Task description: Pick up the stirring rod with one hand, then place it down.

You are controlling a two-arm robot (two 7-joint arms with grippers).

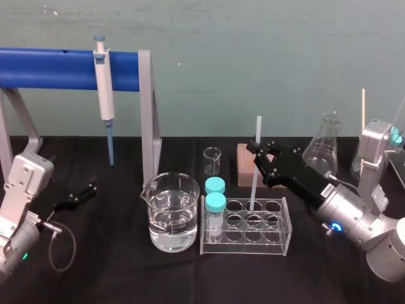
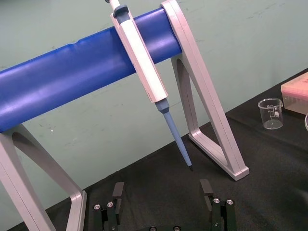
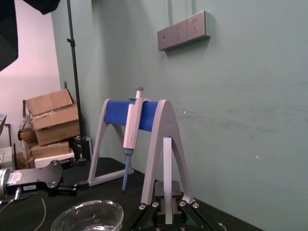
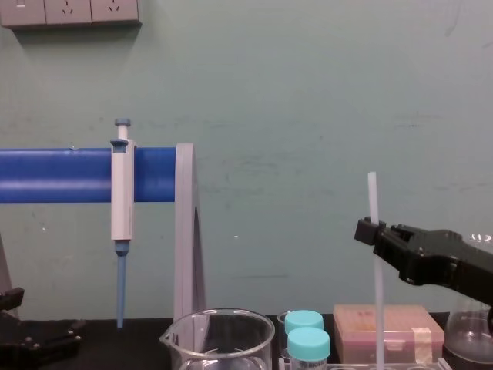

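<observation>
The stirring rod (image 1: 258, 130) is a thin translucent white stick standing upright. Its lower end reaches down into a hole of the clear tube rack (image 1: 278, 237). My right gripper (image 1: 258, 152) comes in from the right and is shut on the rod about halfway up. In the chest view the stirring rod (image 4: 373, 196) pokes up above the black right gripper (image 4: 371, 231). The right wrist view has the stirring rod (image 3: 167, 163) pinched between the right gripper's (image 3: 167, 207) two fingers. My left gripper (image 1: 82, 193) rests on the table at the left, and the left wrist view shows this gripper (image 2: 162, 192) open with nothing in it.
A glass beaker of water (image 1: 169, 212) stands left of the rack, with two teal-capped vials (image 1: 215, 202) in the rack's left end. Behind are a small beaker (image 1: 212, 160), a pink plastic box and a conical flask (image 1: 323, 149). A pipette (image 1: 103, 82) hangs on the blue stand (image 1: 63, 68).
</observation>
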